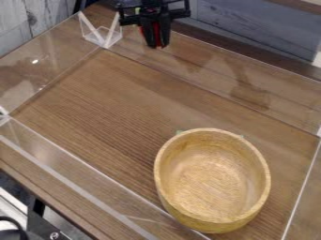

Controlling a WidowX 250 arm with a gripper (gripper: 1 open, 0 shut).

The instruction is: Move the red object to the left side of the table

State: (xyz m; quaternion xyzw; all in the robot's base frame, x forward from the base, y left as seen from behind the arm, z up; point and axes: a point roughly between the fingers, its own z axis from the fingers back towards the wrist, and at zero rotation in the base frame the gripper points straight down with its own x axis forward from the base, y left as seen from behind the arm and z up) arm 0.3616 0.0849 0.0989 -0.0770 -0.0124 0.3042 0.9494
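One tool (153, 37) hangs at the far edge of the counter (113, 103), pointing down, its jaws drawn close around something red, probably the red object (153, 34). Wooden bowl (212, 178) sits near. I judge the free left side lies toward the left wall.

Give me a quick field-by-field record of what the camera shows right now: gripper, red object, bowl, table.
gripper: at the far edge of the table, pointing down, jaws nearly together with something red between them
red object: only a bit of red shows between the fingers; too small to tell its shape
wooden bowl: near right corner, upright, empty
table: brown wood grain, clear acrylic walls around it
bowl to gripper: well apart, at opposite ends
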